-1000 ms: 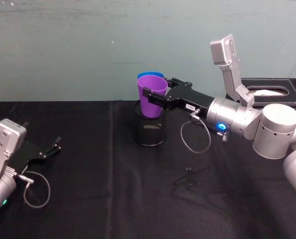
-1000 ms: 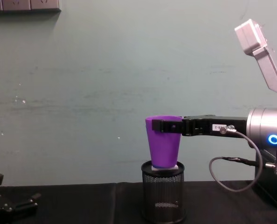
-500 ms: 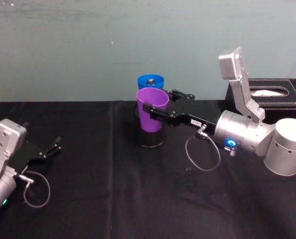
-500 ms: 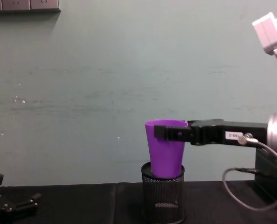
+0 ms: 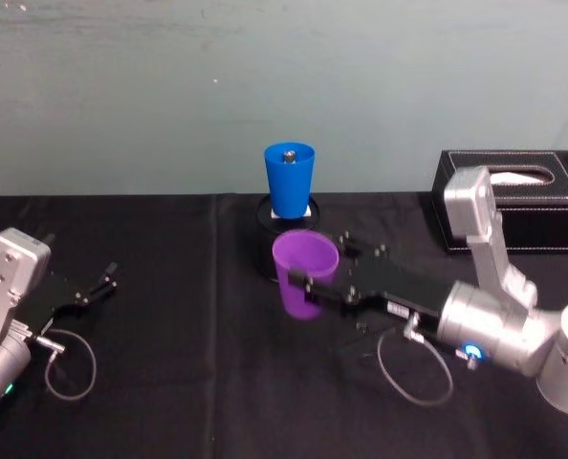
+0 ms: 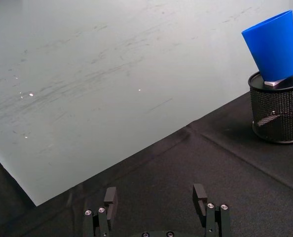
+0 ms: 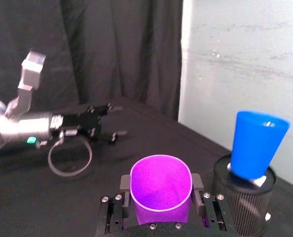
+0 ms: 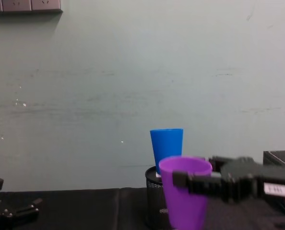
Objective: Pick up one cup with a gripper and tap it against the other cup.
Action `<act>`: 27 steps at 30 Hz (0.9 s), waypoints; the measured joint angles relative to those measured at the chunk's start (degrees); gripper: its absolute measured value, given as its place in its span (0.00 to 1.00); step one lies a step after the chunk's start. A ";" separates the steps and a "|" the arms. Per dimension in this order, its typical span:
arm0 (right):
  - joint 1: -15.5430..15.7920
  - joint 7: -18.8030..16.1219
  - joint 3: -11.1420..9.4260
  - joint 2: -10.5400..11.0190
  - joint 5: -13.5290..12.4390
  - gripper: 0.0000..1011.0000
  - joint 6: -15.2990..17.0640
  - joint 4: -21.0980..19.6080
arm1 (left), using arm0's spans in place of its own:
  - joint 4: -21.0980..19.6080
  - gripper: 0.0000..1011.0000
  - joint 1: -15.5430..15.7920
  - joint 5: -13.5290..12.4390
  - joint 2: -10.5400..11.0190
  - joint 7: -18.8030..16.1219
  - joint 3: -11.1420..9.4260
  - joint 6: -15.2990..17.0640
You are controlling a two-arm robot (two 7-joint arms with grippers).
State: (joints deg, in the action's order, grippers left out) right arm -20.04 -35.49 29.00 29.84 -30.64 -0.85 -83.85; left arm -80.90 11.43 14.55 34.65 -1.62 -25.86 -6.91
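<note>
Purple cup (image 5: pixel 305 283) is held upright by the right claw (image 5: pixel 315 290), whose fingers are closed against its two sides just below the rim, clear of the desk (image 5: pixel 169 382) and nearer the front edge than the blue cup (image 5: pixel 290 179). The blue cup stands apart from it, perched on a black mesh holder (image 7: pixel 244 205) toward the back edge. Both cups look light, thin and smooth (likely slippery), so the side grip high on the taper should be kept firm but gentle. The left claw (image 6: pixel 156 207) is parked open near the desk's left edge
</note>
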 joint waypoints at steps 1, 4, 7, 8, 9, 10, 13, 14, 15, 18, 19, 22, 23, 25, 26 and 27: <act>0.00 0.00 0.00 0.00 0.00 0.72 0.00 0.00 | 0.00 0.99 0.00 0.00 0.00 0.00 0.00 0.00; 1.80 -0.01 0.23 0.87 1.53 0.72 -1.78 -0.63 | 0.00 0.99 0.00 0.00 0.00 0.00 0.00 0.00; 3.19 0.28 0.40 1.08 3.70 0.72 -3.95 -0.39 | 0.00 0.99 0.00 0.00 0.00 0.00 0.00 0.00; 3.40 0.37 0.45 1.03 4.14 0.72 -4.38 -0.19 | 0.00 0.99 0.00 0.00 0.00 0.00 0.00 0.00; 3.60 0.53 0.50 0.95 4.68 0.72 -4.92 0.01 | 0.00 0.99 0.00 0.00 0.00 0.00 0.00 0.00; 3.95 1.02 0.67 0.74 5.99 0.72 -6.14 0.44 | 0.00 0.99 0.00 0.00 0.00 0.00 0.00 0.00; 4.34 1.57 0.89 0.22 7.69 0.72 -7.88 1.30 | 0.00 0.99 0.00 0.00 0.00 0.00 0.00 0.00; 4.51 1.83 0.99 -0.29 8.58 0.72 -9.02 2.08 | 0.00 0.99 0.00 0.00 0.00 0.00 0.00 0.00; 4.59 1.99 1.02 -0.57 8.96 0.72 -9.56 2.51 | 0.00 0.99 0.00 0.00 0.00 0.00 0.00 0.00; 4.83 2.10 0.90 -1.82 9.36 0.72 -11.12 4.36 | 0.00 0.99 0.00 0.00 0.00 0.00 0.00 0.00; 4.84 2.08 0.82 -2.07 9.31 0.72 -11.29 4.74 | 0.00 0.99 0.00 0.00 0.00 0.00 0.00 0.00; 4.91 1.87 0.44 -3.25 8.88 0.72 -11.76 6.30 | 0.00 0.99 0.00 0.00 0.00 0.00 0.00 0.00; 4.91 1.75 0.37 -3.47 8.82 0.72 -11.84 6.61 | 0.00 0.99 0.00 0.00 0.00 0.00 0.00 0.00; 4.91 1.59 0.09 -4.12 8.64 0.72 -11.93 7.46 | 0.00 0.99 0.00 0.00 0.00 0.00 0.00 0.00; 4.92 1.53 -0.10 -4.46 8.57 0.72 -11.93 7.85 | 0.00 0.99 0.00 0.00 0.00 0.00 0.00 0.00; 4.92 1.53 -0.10 -4.46 8.57 0.72 -11.93 7.85 | 0.00 0.99 0.00 0.00 0.00 0.00 0.00 0.00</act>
State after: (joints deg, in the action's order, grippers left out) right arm -15.12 -33.96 28.91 25.38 -22.07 -12.78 -76.00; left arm -80.90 11.43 14.55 34.65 -1.62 -25.86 -6.91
